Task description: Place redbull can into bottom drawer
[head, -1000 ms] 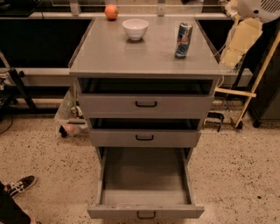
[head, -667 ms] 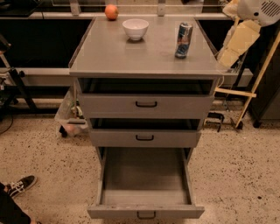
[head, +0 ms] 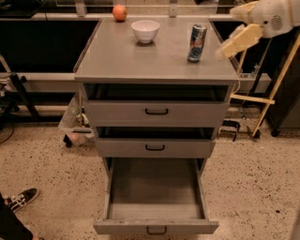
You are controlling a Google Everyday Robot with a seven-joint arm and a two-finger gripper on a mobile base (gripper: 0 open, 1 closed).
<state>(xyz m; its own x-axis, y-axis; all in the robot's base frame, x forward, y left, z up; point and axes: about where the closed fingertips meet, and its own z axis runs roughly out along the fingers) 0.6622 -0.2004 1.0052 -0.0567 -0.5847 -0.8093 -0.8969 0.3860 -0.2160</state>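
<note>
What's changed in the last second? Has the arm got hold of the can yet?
Not yet. The gripper has moved left toward the can and now hangs just to the right of it, not touching. Nothing was taken hold of or let go. The can, bowl, orange and open bottom drawer are as before.

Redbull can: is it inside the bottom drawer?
No, the redbull can stands on the cabinet top near the claw; the bottom drawer is open.
</note>
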